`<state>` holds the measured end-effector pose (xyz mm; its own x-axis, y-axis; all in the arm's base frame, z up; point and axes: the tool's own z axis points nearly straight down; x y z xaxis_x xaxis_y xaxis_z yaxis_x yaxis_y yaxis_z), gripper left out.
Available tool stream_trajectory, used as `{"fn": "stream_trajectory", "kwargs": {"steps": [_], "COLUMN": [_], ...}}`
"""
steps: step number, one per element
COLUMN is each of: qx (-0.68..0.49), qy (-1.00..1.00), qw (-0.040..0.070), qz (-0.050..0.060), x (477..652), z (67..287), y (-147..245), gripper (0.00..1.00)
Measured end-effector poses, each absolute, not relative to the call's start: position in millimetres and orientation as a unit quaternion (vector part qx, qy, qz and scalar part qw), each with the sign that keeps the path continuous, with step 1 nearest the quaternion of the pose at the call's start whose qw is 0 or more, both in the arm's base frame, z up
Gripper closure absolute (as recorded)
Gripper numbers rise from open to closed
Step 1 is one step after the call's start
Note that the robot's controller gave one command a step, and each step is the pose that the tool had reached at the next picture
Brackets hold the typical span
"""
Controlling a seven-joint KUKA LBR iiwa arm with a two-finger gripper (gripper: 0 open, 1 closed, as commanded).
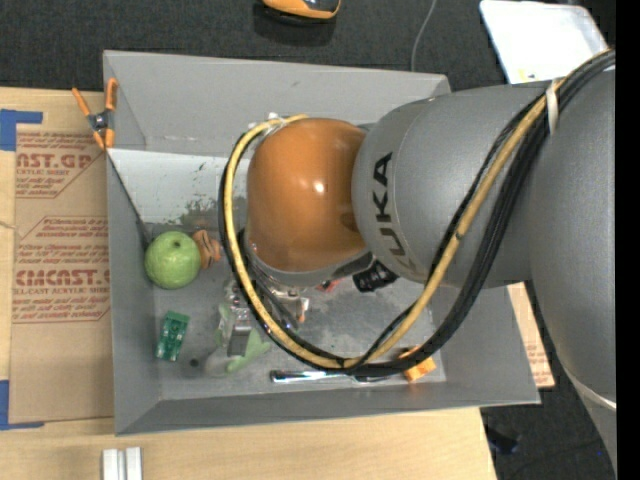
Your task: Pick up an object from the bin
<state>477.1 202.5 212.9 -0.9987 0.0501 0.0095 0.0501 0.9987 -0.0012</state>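
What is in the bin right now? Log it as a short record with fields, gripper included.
container: grey metal bin
arm: enters from the right, its orange cover over the bin's middle
gripper: low in the near left part, over a pale green piece
green apple: left side, apart from the gripper
brown thing: just right of the apple, kind unclear
small green item: near left corner
thin dark stick: along the near wall
held: nothing seen
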Motion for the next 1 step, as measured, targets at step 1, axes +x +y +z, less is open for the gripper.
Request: {"fn": "stream_trajectory", "kwargs": {"steps": [1], "qx": [-0.025], "qy": [-1.000], "qw": [0.006], "qz": [0.001], "x": [477.1], "z": [254.0], "y": [202.5], "gripper": [1.00]}}
